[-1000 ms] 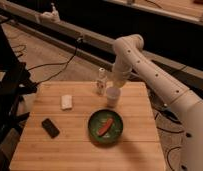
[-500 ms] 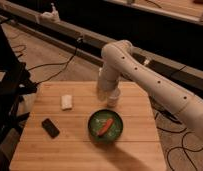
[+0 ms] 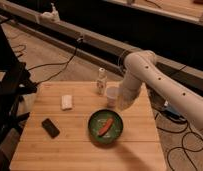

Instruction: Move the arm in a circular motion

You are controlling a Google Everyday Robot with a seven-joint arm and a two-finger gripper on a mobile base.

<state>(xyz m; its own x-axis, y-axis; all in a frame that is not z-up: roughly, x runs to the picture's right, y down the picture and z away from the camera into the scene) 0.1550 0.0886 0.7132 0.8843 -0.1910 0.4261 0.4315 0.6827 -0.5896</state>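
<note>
Arm (image 3: 160, 82): my cream-white rounded tubes, dotted with small dark holes, were bent over the counter's (image 3: 70, 150) far right side.
Pincer (image 3: 122, 102): held well above the counter, by a pale cup (image 3: 112, 95) in the picture; I couldn't tell how open it was.
Counter: wooden planks.
Bowl (image 3: 91, 127): round, green, held something orange.

Cream-white arm (image 3: 160, 82) in from the right, bent at a bulky joint, end segment pointing down at the wooden surface (image 3: 70, 150). Pincer (image 3: 121, 102) at its tip, well above the surface, just beside a pale cup (image 3: 112, 94) in the picture. Small bottle (image 3: 101, 80) upright left of the cup. White block (image 3: 67, 102) and black phone (image 3: 50, 127) further left, apart. Green bowl (image 3: 95, 134) near the cup, holding an orange piece (image 3: 106, 126).
</note>
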